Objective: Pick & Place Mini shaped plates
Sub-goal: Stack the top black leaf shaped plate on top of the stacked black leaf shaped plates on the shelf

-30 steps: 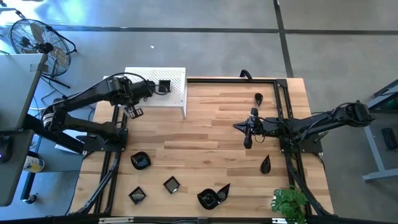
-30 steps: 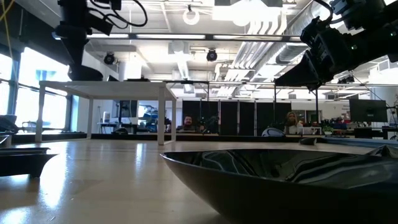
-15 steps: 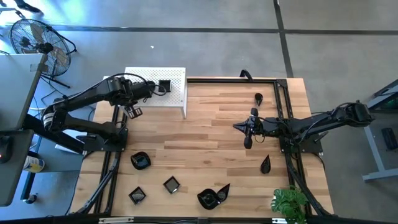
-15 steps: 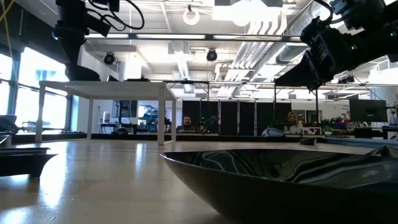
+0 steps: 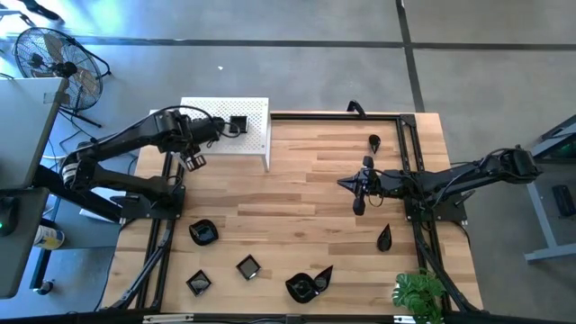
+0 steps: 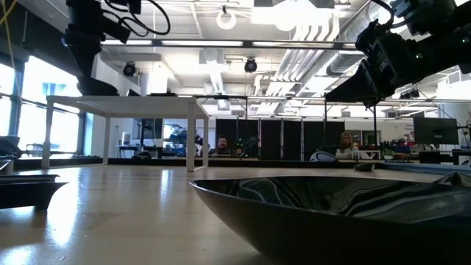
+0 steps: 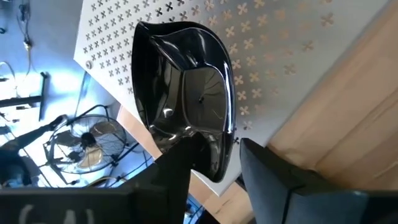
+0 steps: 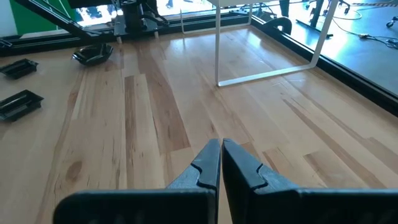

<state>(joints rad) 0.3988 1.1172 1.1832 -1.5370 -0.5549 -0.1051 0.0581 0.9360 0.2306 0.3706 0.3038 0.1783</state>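
- Letting go is what has just happened at the left gripper: its two dark fingers now stand apart, one on each side of the near rim of a wavy black plate, where a moment ago they were pinched tight on it.
- Seen from overhead, the arm itself has barely shifted over the last second; the left gripper hangs in the upper left of the frame, over the white perforated stand.
- The plate lies on top of that stand, near its left edge, and appears to rest there on its own weight, but this placement may not be finished.
- My reading is that the next call is to close on the rim again, since it still sits between the fingers.
- The right gripper is pressed shut on nothing, hovering over bare wood at centre right of the overhead frame, unchanged over the same second.
- Other mini plates wait on the wooden table: a wavy round one, two small squares and a larger leaf-like dish along the bottom edge, and two teardrops at right.
- A potted plant sits at the lower right corner.
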